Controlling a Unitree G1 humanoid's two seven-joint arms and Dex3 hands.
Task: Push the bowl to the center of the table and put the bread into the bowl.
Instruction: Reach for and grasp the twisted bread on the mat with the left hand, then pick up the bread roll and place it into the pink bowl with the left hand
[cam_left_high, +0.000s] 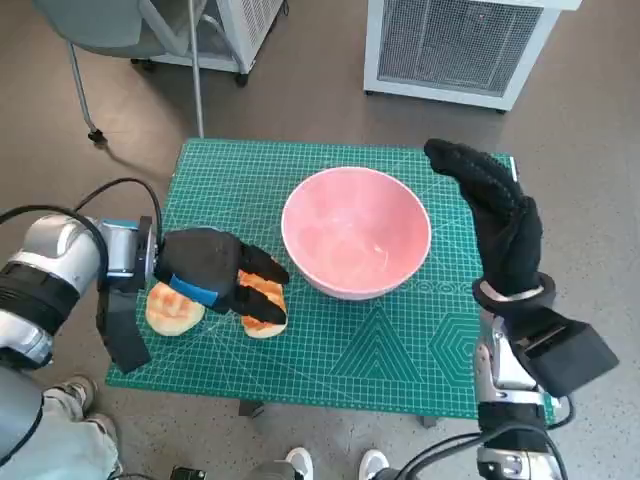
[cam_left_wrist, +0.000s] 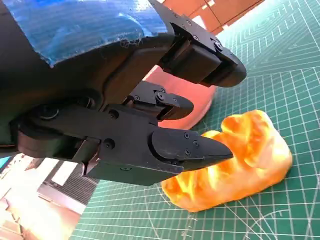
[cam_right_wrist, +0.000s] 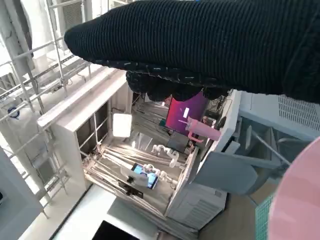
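Note:
The pink bowl (cam_left_high: 355, 235) stands upright near the middle of the green mat (cam_left_high: 400, 350); its rim also shows in the right wrist view (cam_right_wrist: 300, 200). An orange toasted bread (cam_left_high: 264, 302) lies on the mat left of the bowl, with a paler round bread (cam_left_high: 172, 309) beside it. My left hand (cam_left_high: 215, 270) hovers over the toasted bread (cam_left_wrist: 235, 160), its fingers (cam_left_wrist: 192, 149) spread just above it and holding nothing. My gloved right hand (cam_left_high: 497, 215) is raised at the bowl's right side, fingers stretched out and empty.
The mat covers the small table to its edges. A chair (cam_left_high: 100, 30) and white cabinets (cam_left_high: 460, 45) stand on the floor behind. A person's shoes (cam_left_high: 335, 463) show at the table's front edge. A black cable (cam_left_high: 115, 190) loops over my left forearm.

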